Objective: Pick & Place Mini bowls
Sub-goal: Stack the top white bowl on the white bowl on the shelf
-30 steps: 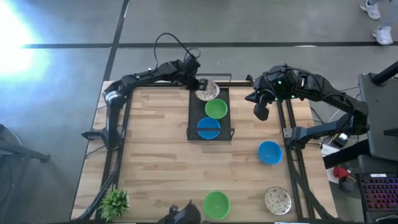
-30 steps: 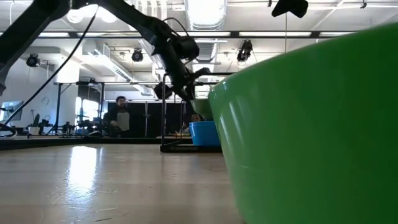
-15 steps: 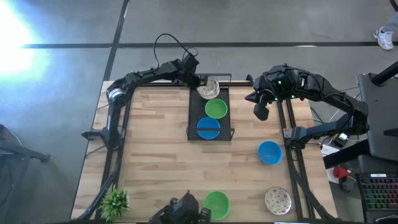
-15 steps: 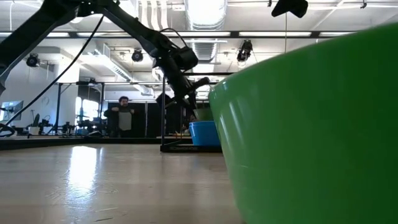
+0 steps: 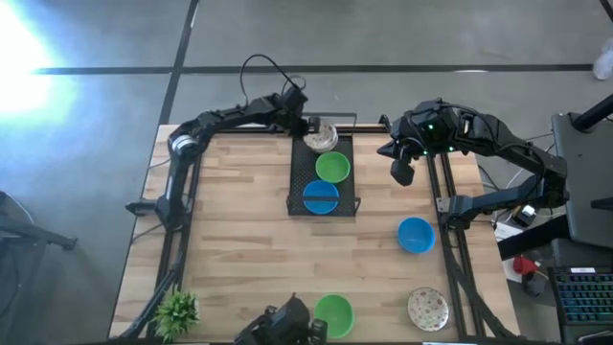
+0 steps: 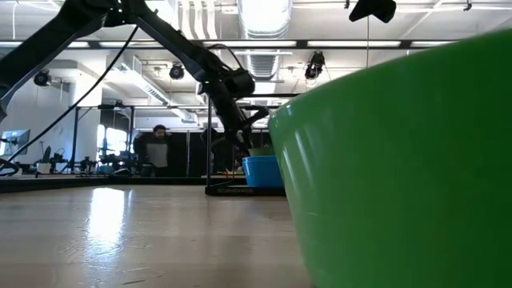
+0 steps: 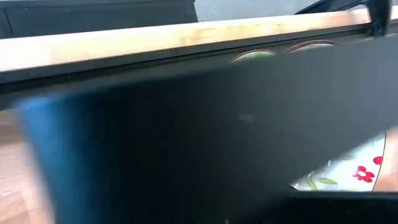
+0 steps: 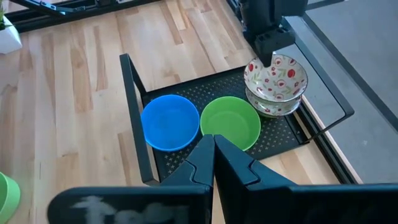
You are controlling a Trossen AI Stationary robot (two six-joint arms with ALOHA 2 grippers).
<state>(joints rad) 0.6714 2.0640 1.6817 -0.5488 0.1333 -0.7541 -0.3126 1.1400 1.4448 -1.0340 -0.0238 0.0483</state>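
Observation:
A black wire tray (image 5: 295, 182) holds a green mini bowl (image 5: 332, 168) and a blue mini bowl (image 5: 321, 196). At the tray's far end, my left gripper (image 5: 309, 127) is shut on a white floral mini bowl (image 8: 278, 76), which sits over another floral bowl (image 8: 273, 104). Whether the two touch, I cannot tell. My right gripper (image 5: 400, 172) hangs shut and empty above the table, right of the tray. Loose on the table stand a blue bowl (image 5: 415, 234), a green bowl (image 5: 332, 311) and a floral bowl (image 5: 427, 309). My left gripper holds the top floral bowl by its rim (image 8: 260, 63), on the side toward the table's far left. The fingers (image 8: 268, 45) slant down onto the rim from the table's left. The bowl stays upright and about level, right over the lower floral bowl.
A small potted plant (image 5: 177, 311) stands at the near left corner. In the low view the near green bowl (image 6: 400, 160) fills the right half and hides much of the tray (image 6: 240, 190). Bare wood lies left of the tray.
My left gripper has come down and a little toward the table's far edge with the floral bowl, which is now lower at the tray's far end, over the other floral bowl. It has stayed shut on the bowl.

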